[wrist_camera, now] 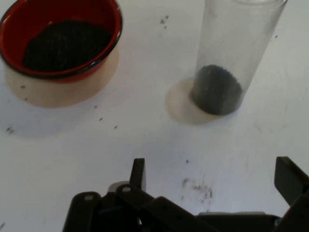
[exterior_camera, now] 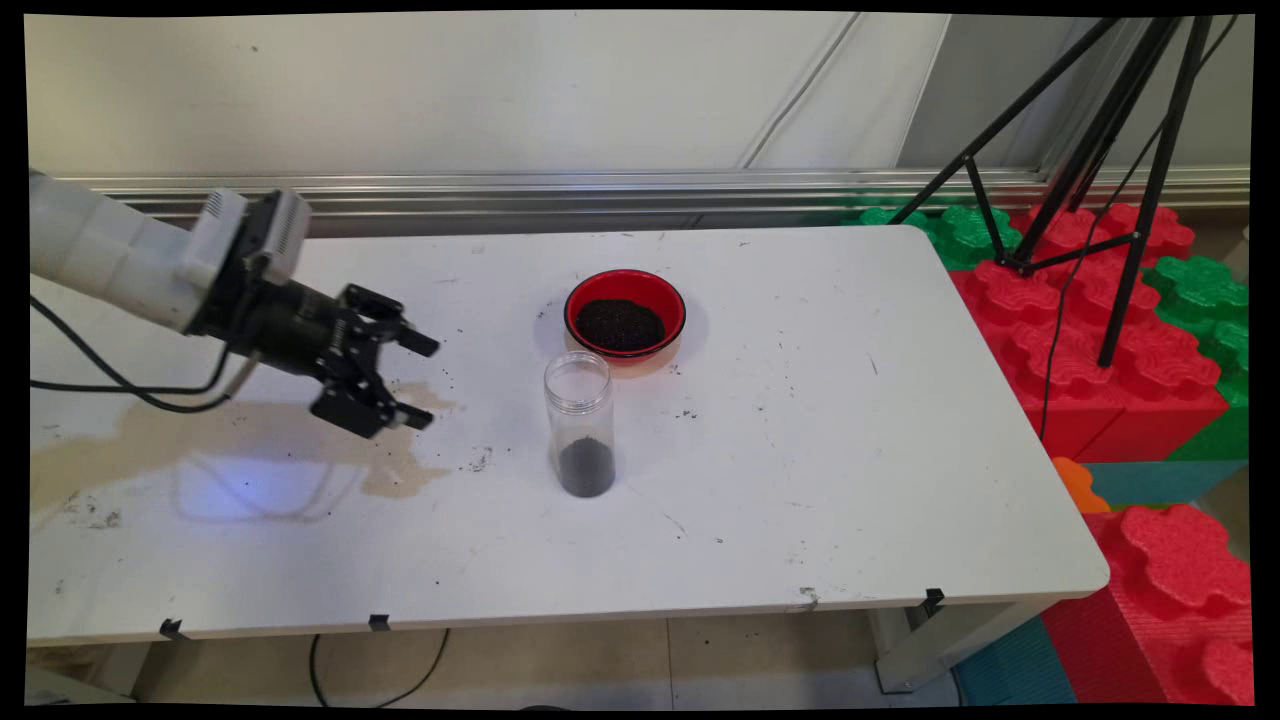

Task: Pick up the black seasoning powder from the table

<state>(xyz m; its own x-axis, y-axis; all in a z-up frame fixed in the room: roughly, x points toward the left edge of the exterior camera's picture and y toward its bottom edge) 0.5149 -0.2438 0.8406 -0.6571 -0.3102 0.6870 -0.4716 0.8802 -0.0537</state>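
The black gripper (exterior_camera: 425, 382) is hanging over the left part of the white table (exterior_camera: 820, 480), tilted so that its fingers are pointing toward the middle of the tabletop, and its jaws are standing wide apart with nothing between them. Off to the gripper's front, clearly apart from it, a clear plastic jar (exterior_camera: 579, 422) is standing upright with its mouth uncovered and a small layer of dark granules sitting at its bottom. Just behind the jar, nearly touching it in the main view, a red bowl (exterior_camera: 625, 315) is resting on the table, holding a heap of the same dark grains. From the hand camera, the jar (wrist_camera: 227, 63) is showing at the upper right and the bowl (wrist_camera: 62, 41) at the upper left, with the two fingertips (wrist_camera: 138, 175) rising at the bottom edge and bare tabletop lying between them and both vessels. A few dark specks are lying scattered on the table around the jar. A tan shadow (exterior_camera: 250, 440) is spreading across the tabletop beneath the gripper.
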